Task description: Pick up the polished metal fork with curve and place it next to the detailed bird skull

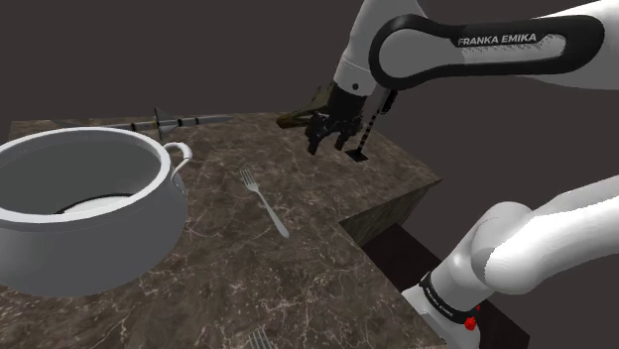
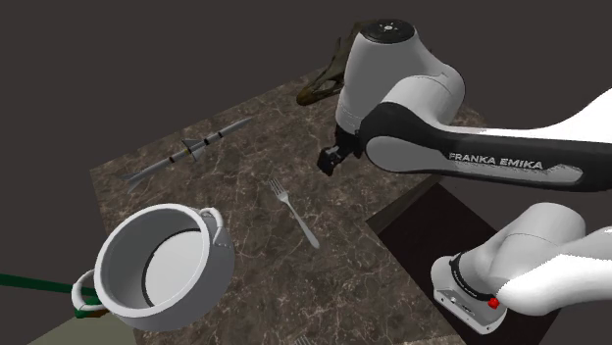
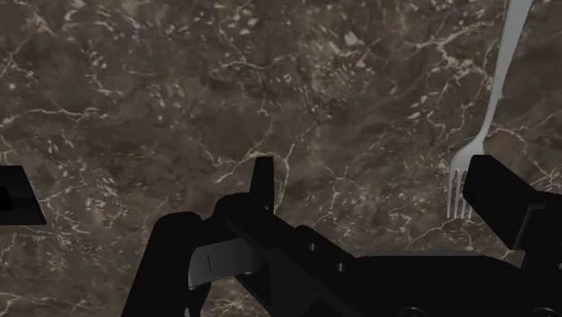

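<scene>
The gripper hangs over the marble counter, fingers apart; the fork lies beside it toward the pot, the skull just behind it

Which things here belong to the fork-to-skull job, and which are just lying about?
Job:
- fork
- bird skull

Lying about:
- pot
- toy rocket
</scene>
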Robot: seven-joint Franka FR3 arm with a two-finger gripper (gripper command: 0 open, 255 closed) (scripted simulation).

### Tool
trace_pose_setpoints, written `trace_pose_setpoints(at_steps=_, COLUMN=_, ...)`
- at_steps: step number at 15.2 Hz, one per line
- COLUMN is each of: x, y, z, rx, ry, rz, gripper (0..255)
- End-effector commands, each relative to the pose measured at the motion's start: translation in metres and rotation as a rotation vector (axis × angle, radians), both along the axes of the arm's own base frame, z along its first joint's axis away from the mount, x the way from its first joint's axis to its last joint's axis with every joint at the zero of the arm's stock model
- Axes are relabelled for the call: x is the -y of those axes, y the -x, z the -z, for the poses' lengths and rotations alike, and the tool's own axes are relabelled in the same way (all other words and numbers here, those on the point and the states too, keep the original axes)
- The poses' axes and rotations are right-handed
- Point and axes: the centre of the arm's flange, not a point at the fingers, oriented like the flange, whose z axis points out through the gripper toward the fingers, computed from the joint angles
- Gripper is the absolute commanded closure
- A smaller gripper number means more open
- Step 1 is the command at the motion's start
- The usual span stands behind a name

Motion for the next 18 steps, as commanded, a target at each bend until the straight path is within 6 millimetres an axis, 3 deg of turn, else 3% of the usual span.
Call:
trace_pose_setpoints(at_steps=1, x=-0.019, y=-0.008, z=0.018, rx=0.003, ry=0.002, rz=0.008, gripper=0)
trace_pose_setpoints(at_steps=13, x=-0.14, y=-0.071, z=0.098, rx=0.023, ry=0.021, rz=0.041, gripper=0)
trace_pose_setpoints(at_steps=18, x=-0.14, y=-0.073, z=0.124, rx=0.023, ry=0.021, rz=0.041, gripper=0)
